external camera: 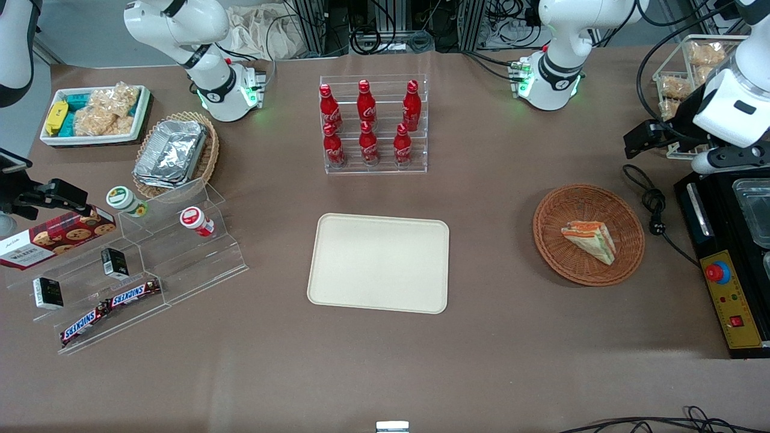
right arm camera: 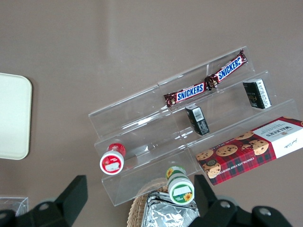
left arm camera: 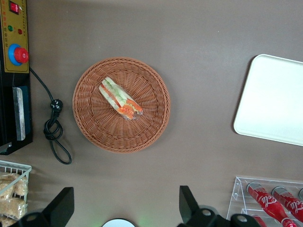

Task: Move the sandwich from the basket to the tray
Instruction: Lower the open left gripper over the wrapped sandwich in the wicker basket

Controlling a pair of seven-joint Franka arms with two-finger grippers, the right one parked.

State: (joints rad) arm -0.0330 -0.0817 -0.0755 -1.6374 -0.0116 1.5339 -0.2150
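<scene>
From the front, the working arm's hand [external camera: 646, 137] hangs high over the surface at its own end, dark and seen side-on, so its spread is hard to read there; the basket [external camera: 588, 233] sits below it and nearer the camera, with the sandwich [external camera: 589, 240] lying flat inside, roughly central, while the tray [external camera: 379, 263] lies bare well off toward the parked arm's end, clear surface between it and the basket. From the left wrist camera, the hand [left arm camera: 125, 208] shows both fingers [left arm camera: 60, 208] spread wide with nothing between them, and the sandwich [left arm camera: 120, 99] lies ahead of the hand rather than directly under it, resting in the basket [left arm camera: 90, 120]; its long axis runs diagonally to the line joining the fingers, so the coming reach probably calls for moving forward, descending and some wrist rotation to close across the narrow side. The tray [left arm camera: 270, 101] lies off sideways from the hand. The right wrist view shows neither hand nor sandwich
</scene>
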